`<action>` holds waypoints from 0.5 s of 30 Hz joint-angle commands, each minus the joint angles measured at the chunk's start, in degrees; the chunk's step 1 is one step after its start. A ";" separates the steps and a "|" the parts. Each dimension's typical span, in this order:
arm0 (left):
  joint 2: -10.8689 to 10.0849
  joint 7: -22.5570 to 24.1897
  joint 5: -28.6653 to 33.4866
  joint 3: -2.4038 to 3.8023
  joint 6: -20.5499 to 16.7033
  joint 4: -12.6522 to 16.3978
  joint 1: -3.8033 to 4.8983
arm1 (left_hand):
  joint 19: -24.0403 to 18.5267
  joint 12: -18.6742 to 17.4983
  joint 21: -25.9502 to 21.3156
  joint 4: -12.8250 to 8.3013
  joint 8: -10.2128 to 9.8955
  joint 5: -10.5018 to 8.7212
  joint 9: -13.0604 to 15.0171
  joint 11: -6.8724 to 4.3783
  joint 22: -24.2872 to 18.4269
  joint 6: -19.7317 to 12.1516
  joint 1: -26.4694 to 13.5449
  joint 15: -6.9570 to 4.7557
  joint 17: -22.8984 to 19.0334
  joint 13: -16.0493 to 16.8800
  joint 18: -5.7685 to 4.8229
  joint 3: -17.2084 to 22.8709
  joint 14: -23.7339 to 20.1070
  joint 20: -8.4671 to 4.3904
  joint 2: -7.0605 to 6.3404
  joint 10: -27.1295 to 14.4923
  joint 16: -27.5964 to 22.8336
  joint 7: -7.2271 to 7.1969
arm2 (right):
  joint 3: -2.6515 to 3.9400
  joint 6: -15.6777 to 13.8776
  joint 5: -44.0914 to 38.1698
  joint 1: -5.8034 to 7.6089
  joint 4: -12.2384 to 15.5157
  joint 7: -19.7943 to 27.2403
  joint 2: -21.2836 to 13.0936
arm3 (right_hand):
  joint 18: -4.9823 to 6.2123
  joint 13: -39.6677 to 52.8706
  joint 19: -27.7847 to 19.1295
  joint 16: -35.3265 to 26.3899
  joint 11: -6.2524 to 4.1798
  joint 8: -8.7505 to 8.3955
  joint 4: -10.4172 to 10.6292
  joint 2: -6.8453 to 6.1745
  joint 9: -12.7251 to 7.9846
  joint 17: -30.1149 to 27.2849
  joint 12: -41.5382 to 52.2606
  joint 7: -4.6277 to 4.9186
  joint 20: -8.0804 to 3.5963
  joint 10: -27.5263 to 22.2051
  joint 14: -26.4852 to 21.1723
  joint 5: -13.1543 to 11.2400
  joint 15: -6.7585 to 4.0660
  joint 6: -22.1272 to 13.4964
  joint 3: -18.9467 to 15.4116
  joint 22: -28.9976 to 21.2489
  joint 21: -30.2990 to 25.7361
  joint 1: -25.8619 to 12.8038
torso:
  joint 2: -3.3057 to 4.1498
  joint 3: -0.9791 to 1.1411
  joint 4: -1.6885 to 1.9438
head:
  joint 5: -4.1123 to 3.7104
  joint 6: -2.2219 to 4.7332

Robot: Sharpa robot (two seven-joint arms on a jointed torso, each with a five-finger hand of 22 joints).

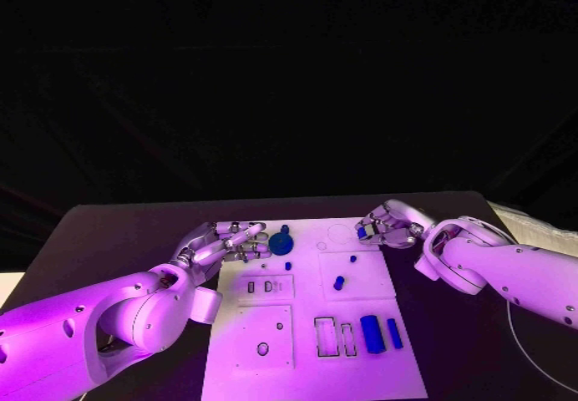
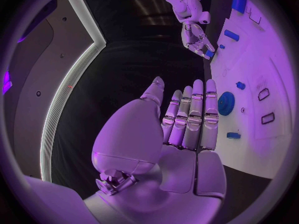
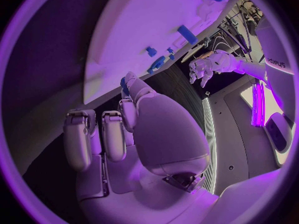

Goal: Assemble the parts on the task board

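The white task board (image 1: 307, 376) lies in the middle of the black table. My left hand (image 1: 229, 242) hovers at the board's far left edge, fingers stretched out and apart (image 2: 187, 119), holding nothing. A blue gear (image 1: 281, 244) sits just to its right (image 2: 225, 103). My right hand (image 1: 387, 227) is at the board's far right corner, fingers curled, pinching a small blue part (image 1: 365, 232) between thumb and finger (image 3: 124, 87). Two long blue parts (image 1: 372, 333) lie side by side near the board's front right.
Small blue pieces lie mid-board: a peg (image 1: 286, 266) and an oblong piece (image 1: 340, 282). Empty slots (image 1: 327, 337) are cut into the board's front half. Black table surface (image 1: 109, 242) runs along both sides of the board.
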 commanded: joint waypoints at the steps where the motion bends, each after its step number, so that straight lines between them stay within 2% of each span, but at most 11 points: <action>1: -0.03 0.44 0.08 0.03 1.13 -0.18 0.01 | 0.28 -0.20 -0.38 -0.28 -0.39 -0.15 -0.07 0.08 -0.03 -0.14 0.34 0.25 0.05 -0.07 1.15 -0.08 0.16 0.07 0.37 -0.35 -0.18 0.11 | 0.08 -2.49 2.41 0.75 3.18 -6.45 -0.20 | -0.48 -9.66 0.06 -0.24 -2.12 1.68 0.25 0.99 0.89 7.95 -0.20 -1.40 -0.45 1.75 4.54 -0.34 -0.35 2.24 0.23 6.48 -0.40 -1.56 | -0.17 -0.11 -0.04 | 0.04 -0.04; 4: -0.05 0.51 0.10 0.03 1.16 -0.61 0.01 | 0.29 -0.21 -0.39 -0.31 -0.39 -0.15 -0.07 0.08 -0.03 -0.15 0.36 0.25 0.06 -0.07 1.14 -0.07 0.17 0.07 0.39 -0.36 -0.19 0.11 | 0.10 -2.80 1.20 1.37 6.09 -9.73 0.02 | -0.48 -9.62 0.04 -0.32 -2.17 1.73 0.35 0.96 0.90 7.83 -0.18 -1.47 -0.50 1.82 4.52 -0.54 -0.40 2.25 0.29 6.44 -0.42 -2.17 | -0.29 -0.19 -0.03 | -0.05 -0.09; 8: -0.03 0.67 0.31 0.02 1.18 -1.31 0.00 | 0.30 -0.22 -0.40 -0.34 -0.40 -0.15 -0.07 0.08 -0.03 -0.16 0.38 0.25 0.07 -0.07 1.14 -0.05 0.17 0.07 0.41 -0.37 -0.20 0.11 | 0.08 -3.36 -2.37 1.79 9.22 -14.20 1.64 | -0.47 -9.47 0.04 -0.40 -2.24 1.81 0.44 0.96 0.93 7.73 -0.01 -1.56 -0.56 1.96 4.50 -0.67 -0.46 2.31 0.37 6.43 -0.44 -2.77 | -0.71 -0.48 0.25 | -0.05 -0.40; 15: -0.15 0.98 0.55 0.01 1.21 -2.16 -0.02 | 0.32 -0.24 -0.42 -0.41 -0.42 -0.15 -0.07 0.09 -0.02 -0.18 0.42 0.25 0.09 -0.08 1.14 -0.01 0.18 0.07 0.45 -0.40 -0.22 0.11 | -0.22 -3.10 -9.26 1.40 11.50 -19.77 6.27 | -0.45 -9.60 -0.01 -0.55 -2.30 1.85 0.71 1.10 0.92 7.52 -0.24 -1.63 -0.63 1.93 4.46 -0.76 -0.53 2.26 0.55 6.33 -0.49 -3.67 | -1.16 -0.98 0.94 | 0.46 -1.12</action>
